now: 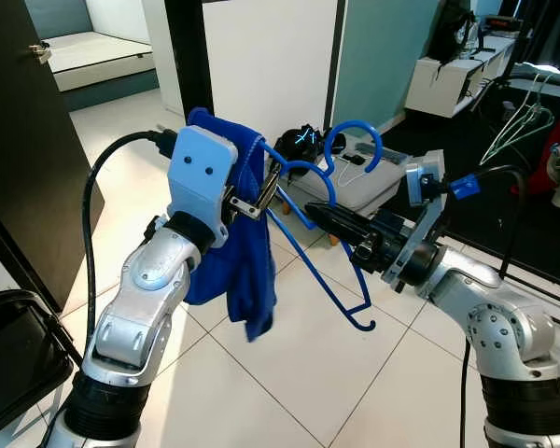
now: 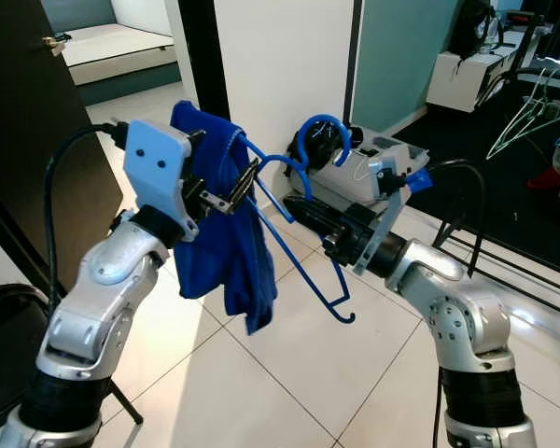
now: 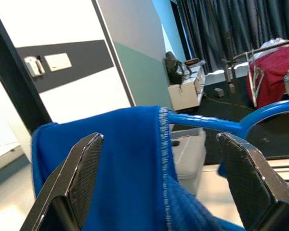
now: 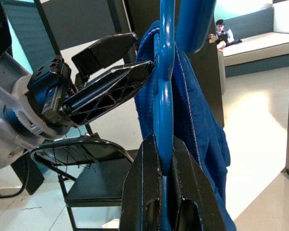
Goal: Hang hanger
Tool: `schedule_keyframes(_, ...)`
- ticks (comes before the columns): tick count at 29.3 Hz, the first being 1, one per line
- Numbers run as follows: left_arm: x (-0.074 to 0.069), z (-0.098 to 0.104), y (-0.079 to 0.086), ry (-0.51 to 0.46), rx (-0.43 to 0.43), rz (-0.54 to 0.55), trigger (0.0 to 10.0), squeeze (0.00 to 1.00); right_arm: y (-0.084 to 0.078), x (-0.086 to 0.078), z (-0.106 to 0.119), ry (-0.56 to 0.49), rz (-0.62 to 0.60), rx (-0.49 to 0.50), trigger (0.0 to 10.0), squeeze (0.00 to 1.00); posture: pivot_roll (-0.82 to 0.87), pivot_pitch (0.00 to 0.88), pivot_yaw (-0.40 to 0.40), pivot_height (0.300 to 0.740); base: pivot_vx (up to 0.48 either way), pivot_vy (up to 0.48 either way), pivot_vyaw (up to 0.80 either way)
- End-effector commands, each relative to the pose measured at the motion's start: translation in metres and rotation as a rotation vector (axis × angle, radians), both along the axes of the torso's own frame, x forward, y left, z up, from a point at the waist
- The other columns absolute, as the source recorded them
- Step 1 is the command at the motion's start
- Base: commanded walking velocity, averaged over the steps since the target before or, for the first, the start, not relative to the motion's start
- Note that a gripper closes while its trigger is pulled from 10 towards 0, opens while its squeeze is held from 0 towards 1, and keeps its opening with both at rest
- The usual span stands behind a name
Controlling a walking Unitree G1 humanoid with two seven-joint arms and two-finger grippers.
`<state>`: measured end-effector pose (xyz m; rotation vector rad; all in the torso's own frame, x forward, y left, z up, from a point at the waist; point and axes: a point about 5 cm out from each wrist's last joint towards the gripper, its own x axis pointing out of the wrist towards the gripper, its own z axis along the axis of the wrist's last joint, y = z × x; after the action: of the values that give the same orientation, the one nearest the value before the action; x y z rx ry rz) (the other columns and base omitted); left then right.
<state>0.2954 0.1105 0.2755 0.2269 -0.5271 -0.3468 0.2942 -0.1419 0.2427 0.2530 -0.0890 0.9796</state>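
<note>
While our right gripper (image 1: 315,214) clamps the blue hanger (image 1: 329,280), our left gripper (image 1: 261,196) stands spread beside its draped blue cloth (image 1: 238,261).

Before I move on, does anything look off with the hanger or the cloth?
Yes. The blue cloth is bunched over one end of the blue hanger, not spread across it. The hanger tilts steeply, clamped by the right gripper; the left gripper is open beside the cloth.

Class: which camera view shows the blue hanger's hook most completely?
The left eye view: the blue hanger shows its whole curved hook above the right gripper. The right eye view matches. The right wrist view shows its bar clamped between fingers; the left wrist view shows one arm beside the blue cloth.
</note>
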Motion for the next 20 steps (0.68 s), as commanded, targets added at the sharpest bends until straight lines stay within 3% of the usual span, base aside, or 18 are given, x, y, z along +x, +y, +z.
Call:
schedule_keyframes(1,0.0012,-0.0053,0.0018,0.001,0.040,0.016,10.0,0.00,0.0028,-0.0052,0.0125,-0.067,0.033,0.025,10.0,0.00,0.04,0.000,-0.001,0.740,0.000,0.000,0.00)
schedule_keyframes(8,0.0024,-0.0066,0.0026,-0.010,0.065,0.036,10.0,0.00,0.0024,-0.0065,0.0138,-0.069,0.041,0.029,10.0,0.00,0.03,0.000,0.001,0.740,0.000,0.000,0.00)
schedule_keyframes(9,0.0027,-0.0074,0.0024,-0.012,0.075,0.040,6.0,0.00,0.0023,-0.0070,0.0144,-0.070,0.043,0.030,10.0,0.00,0.03,0.000,0.001,0.740,0.000,0.000,0.00)
schedule_keyframes(10,0.0027,-0.0074,0.0024,-0.012,0.075,0.040,6.0,0.00,0.0023,-0.0070,0.0144,-0.070,0.043,0.030,10.0,0.00,0.03,0.000,0.001,0.740,0.000,0.000,0.00)
schedule_keyframes(11,0.0028,-0.0080,0.0021,-0.014,0.087,0.041,0.0,0.00,0.0023,-0.0074,0.0149,-0.072,0.046,0.030,10.0,0.00,0.03,0.000,0.001,0.740,0.000,0.000,0.00)
schedule_keyframes(20,0.0033,-0.0105,0.0020,-0.017,0.115,0.048,0.0,0.00,0.0018,-0.0084,0.0159,-0.074,0.050,0.033,10.0,0.00,0.03,0.000,0.004,0.740,0.000,0.000,0.00)
